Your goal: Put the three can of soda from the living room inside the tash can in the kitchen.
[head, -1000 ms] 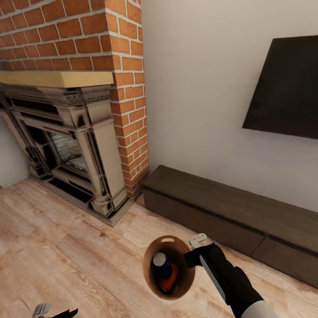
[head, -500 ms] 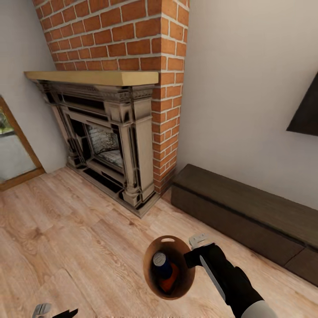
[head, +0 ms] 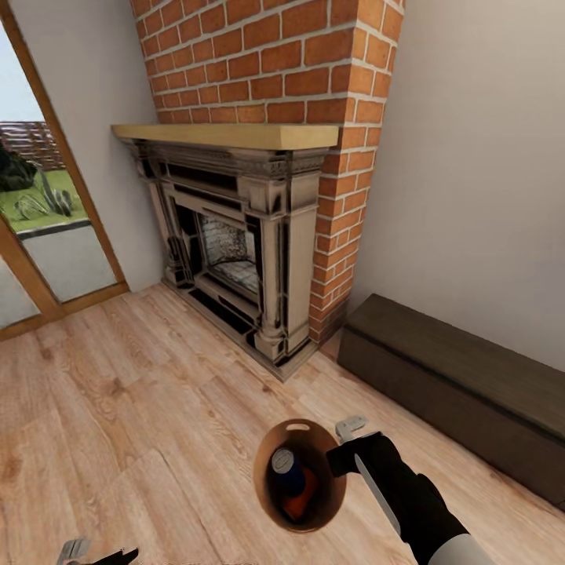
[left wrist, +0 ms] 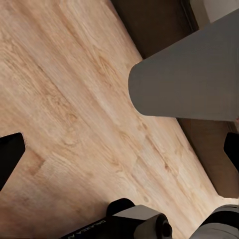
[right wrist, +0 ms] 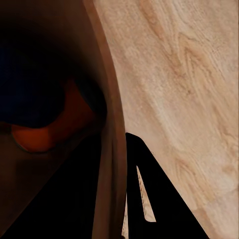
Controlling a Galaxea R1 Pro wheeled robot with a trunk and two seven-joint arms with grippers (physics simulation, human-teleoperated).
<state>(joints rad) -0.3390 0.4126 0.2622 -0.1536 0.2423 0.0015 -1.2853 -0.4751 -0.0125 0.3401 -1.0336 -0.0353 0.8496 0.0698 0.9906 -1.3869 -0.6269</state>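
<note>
Transport is judged to be the step in hand: the trash can [head: 301, 475] is carried above the wood plank floor [head: 118, 424] by the right gripper [head: 345, 451], which is clamped on the rim so that the opening faces up and the contents are retained. A blue soda can [head: 287, 471] and an orange soda can [head: 301, 496] are seen inside; a third cannot be made out. The left gripper [head: 94, 554] is held low with nothing seen in it, its jaw state cannot be told, and the brick fireplace [head: 243, 235] marks the living room.
</note>
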